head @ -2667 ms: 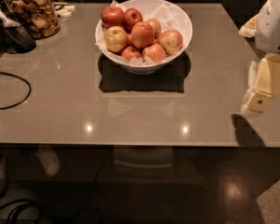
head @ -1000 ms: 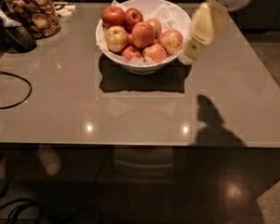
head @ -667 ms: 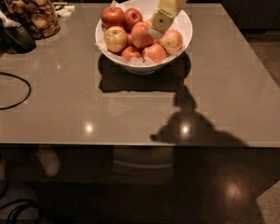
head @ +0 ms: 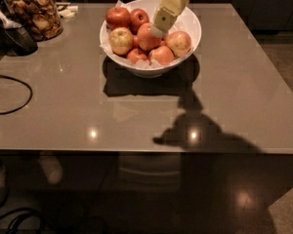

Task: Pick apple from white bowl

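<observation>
Since the cream-coloured end effector [head: 159,29] had swung in from the far right of the glossy grey tabletop [head: 136,116] over the last few seconds, it now was moving well above the wide, paper-lined white bowl [head: 193,38]. Its tip was at the upper right of the big round red-orange apple [head: 145,39]. The apple sat mid-pile in the bowl, not lifted. Open or closed: open. Approach still under way, grasp probably next. The pale yellow apple [head: 121,40] lay close and could get nudged.
</observation>
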